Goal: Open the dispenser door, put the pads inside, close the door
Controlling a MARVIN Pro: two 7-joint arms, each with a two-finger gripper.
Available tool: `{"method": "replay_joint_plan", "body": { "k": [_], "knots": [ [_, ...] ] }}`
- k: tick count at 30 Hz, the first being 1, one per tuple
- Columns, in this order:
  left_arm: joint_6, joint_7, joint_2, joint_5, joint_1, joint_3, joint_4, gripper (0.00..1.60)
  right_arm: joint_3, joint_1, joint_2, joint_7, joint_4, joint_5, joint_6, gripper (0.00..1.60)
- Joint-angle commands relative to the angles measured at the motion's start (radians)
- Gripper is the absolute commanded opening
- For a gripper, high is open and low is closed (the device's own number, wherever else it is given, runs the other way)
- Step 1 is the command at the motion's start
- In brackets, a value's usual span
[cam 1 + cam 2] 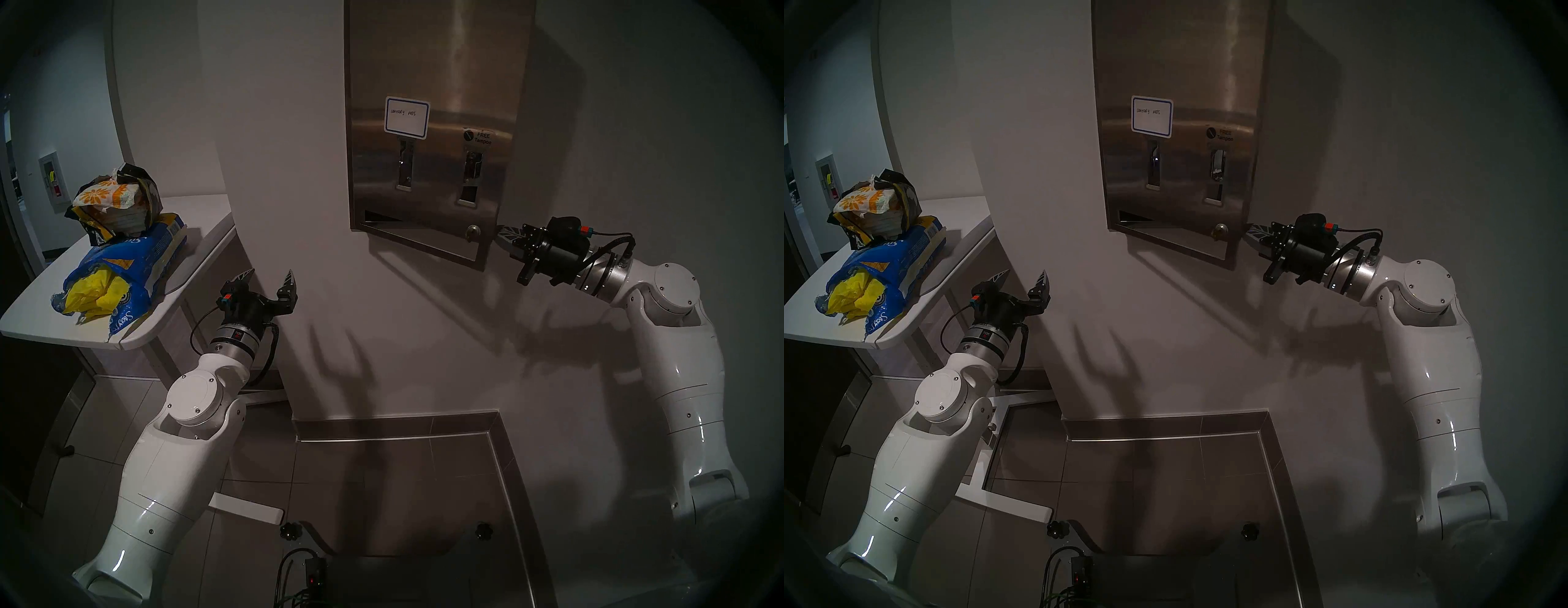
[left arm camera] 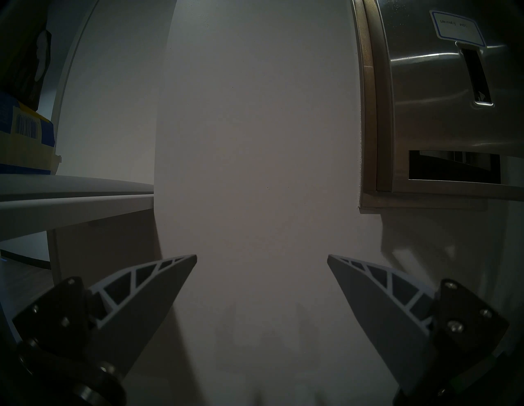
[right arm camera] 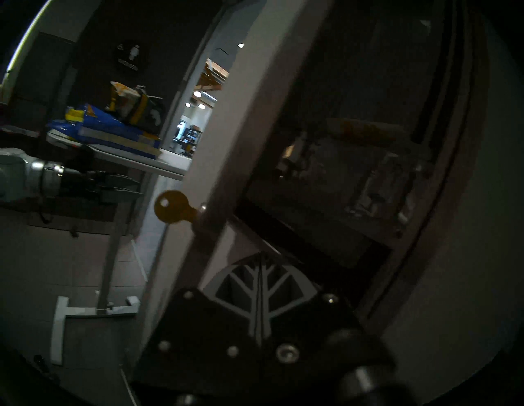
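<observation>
The brushed-steel dispenser door (image 1: 441, 106) (image 1: 1187, 85) with its white blue-bordered label stands slightly ajar at its right edge. My right gripper (image 1: 500, 237) (image 3: 261, 253) is shut, its tips wedged at the gap behind that edge, just right of the lock (image 1: 472, 231), which holds a brass key (image 3: 170, 208). Through the gap the right wrist view shows the dispenser's dim inside (image 3: 354, 184). My left gripper (image 1: 268, 278) (image 2: 262, 256) hangs open and empty before the wall, down and left of the door. Yellow pads (image 1: 95, 293) and orange-flowered pads (image 1: 106, 197) lie on the table.
A white side table (image 1: 199, 220) stands at the left with a torn blue plastic bag (image 1: 140, 259) holding the pads. The white wall runs between table and dispenser. The table's foot (image 1: 250, 509) lies on the tiled floor below, where a steel kick strip also runs.
</observation>
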State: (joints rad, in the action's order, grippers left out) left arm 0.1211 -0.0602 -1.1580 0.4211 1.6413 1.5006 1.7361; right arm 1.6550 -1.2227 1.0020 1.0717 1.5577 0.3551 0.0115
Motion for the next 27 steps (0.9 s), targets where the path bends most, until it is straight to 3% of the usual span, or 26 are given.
{"method": "replay_joint_plan", "body": {
  "k": [1, 12, 27],
  "knots": [
    [0.016, -0.002, -0.001, 0.000, -0.026, 0.012, 0.032, 1.60, 0.011, 0.047, -0.002, 0.037, 0.004, 0.041, -0.001, 0.00],
    [0.016, -0.002, -0.001, 0.000, -0.026, 0.013, 0.032, 1.60, 0.011, 0.053, 0.039, 0.038, -0.005, 0.047, 0.006, 0.00],
    [0.004, 0.000, -0.003, 0.012, -0.023, 0.015, 0.034, 1.60, 0.016, 0.017, 0.119, -0.055, 0.023, 0.030, 0.039, 0.00]
  ]
}}
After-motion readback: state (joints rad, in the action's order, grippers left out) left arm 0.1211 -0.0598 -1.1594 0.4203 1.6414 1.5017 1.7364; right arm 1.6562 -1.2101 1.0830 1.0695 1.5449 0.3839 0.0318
